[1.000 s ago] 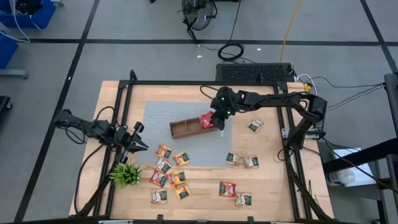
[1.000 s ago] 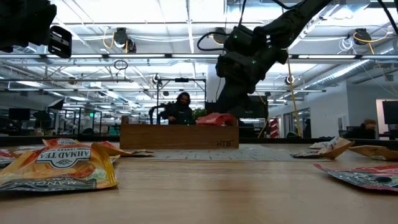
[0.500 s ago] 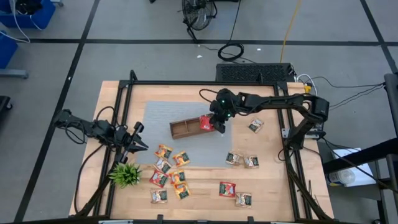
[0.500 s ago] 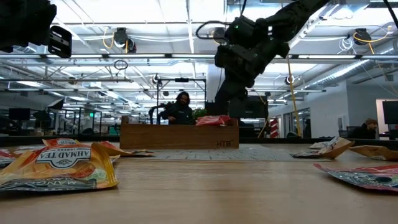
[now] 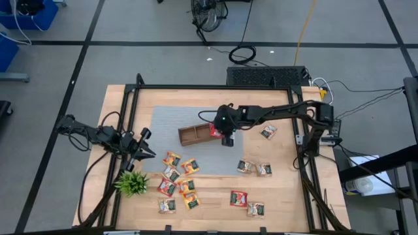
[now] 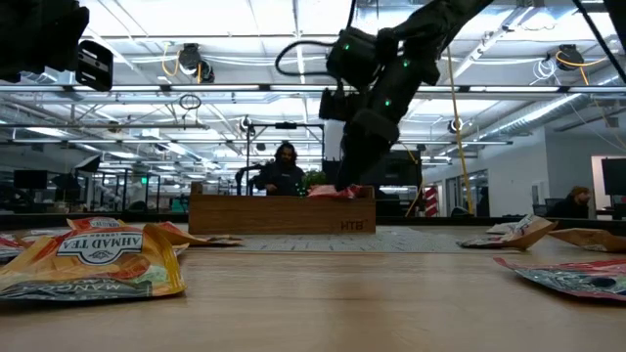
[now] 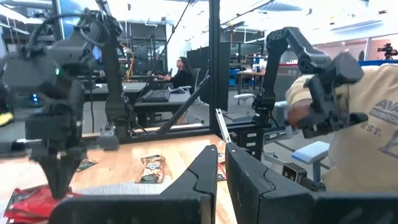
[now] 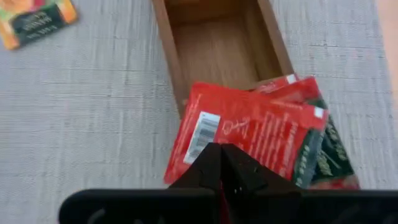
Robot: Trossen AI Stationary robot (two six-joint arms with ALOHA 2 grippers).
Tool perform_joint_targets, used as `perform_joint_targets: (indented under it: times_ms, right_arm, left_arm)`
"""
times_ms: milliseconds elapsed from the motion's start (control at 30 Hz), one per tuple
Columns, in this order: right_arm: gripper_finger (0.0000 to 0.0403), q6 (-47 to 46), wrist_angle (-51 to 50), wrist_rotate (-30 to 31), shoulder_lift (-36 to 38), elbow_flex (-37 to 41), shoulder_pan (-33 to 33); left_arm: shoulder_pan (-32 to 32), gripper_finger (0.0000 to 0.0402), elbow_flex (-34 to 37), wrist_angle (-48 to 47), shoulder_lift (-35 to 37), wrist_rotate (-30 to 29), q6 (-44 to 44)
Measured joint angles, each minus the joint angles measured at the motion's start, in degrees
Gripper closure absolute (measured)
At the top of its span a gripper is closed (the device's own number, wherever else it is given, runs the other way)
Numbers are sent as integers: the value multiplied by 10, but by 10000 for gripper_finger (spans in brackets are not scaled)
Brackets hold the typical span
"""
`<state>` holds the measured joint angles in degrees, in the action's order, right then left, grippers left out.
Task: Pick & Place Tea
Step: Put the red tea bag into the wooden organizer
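**A:** Start at your right gripper (image 8: 221, 163). What's directly ahead of it?

**B:** Its fingers are pressed together with nothing between them, and the tips sit right at the edge of the red sachet (image 8: 249, 142). That sachet lies tilted over the rim at the end of the wooden tray (image 8: 221, 59); one corner hangs out onto the grey mat (image 8: 87, 112). Its long side runs across your fingers, not along them.

**A:** So that one isn't seated?

**B:** By my reading, no. It rests on other sachets in the end compartment, so you'd likely nudge it toward the tray's middle.

**A:** And farther out?

**B:** The loose sachets (image 5: 177, 176) lie on both sides of the mat's near edge, closer to your left gripper (image 5: 145, 151), which waits with fingers nearly closed and empty by the green plant (image 5: 132, 182). A few more sachets (image 5: 255, 168) lie on your right arm's side.
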<state>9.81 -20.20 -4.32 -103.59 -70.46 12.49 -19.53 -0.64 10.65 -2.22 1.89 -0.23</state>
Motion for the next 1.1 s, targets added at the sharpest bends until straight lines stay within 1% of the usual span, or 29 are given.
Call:
perform_joint_targets:
  times_ms: [67, 133, 400, 433, 867, 1000, 1100]
  right_arm:
    - [402, 5, -2, 1, -11, -1, 5]
    - [402, 12, -8, 19, -14, -1, 6]
    - [403, 64, -12, 168, 1, 0, -13]
    - [403, 71, -12, 178, 1, 0, -15]
    - [403, 82, -12, 148, -14, 0, -43]
    - [403, 55, -12, 146, -14, 4, -38]
    - [403, 45, 10, 146, -13, 23, -31]
  left_arm:
    - [0, 366, 0, 0, 0, 0, 0]
    - [0, 366, 0, -1, 0, 0, 0]
    - [0, 366, 0, -1, 0, 0, 0]
    - [0, 366, 0, -1, 0, 0, 0]
    - [0, 366, 0, -1, 0, 0, 0]
    - [0, 366, 0, -1, 0, 0, 0]
    - [0, 366, 0, -1, 0, 0, 0]
